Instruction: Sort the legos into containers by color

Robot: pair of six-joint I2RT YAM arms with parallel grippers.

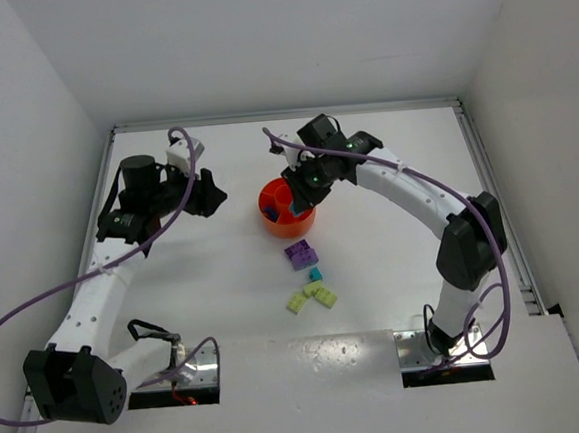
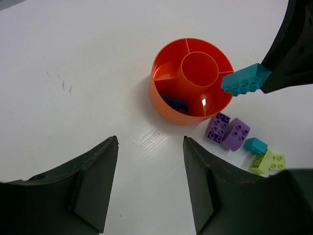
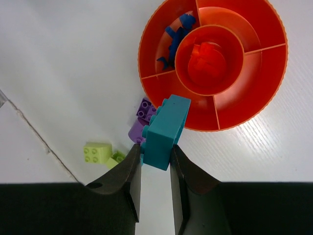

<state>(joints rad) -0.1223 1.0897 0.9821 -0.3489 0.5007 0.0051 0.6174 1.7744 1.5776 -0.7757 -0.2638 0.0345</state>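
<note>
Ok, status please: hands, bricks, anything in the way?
Right hand shut on teal brick, at rim of orange bowl. Left hand open. Blue bricks in one outer section. Nothing in the way.

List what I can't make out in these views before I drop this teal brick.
Top external: right gripper covers part of the bowl; contents unreadable.
Right wrist: teal brick hides part of the purple bricks.
Left wrist: left gripper cuts off the yellow-green bricks.

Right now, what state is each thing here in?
Round orange plastic bowl: upright; blue bricks in one outer section.
Right gripper: shut on large teal plastic brick, near bowl's rim.
Left gripper: open, empty.
Purple bricks: loose on table.
Small teal brick: loose on table.
Yellow-green bricks: loose on table.
</note>
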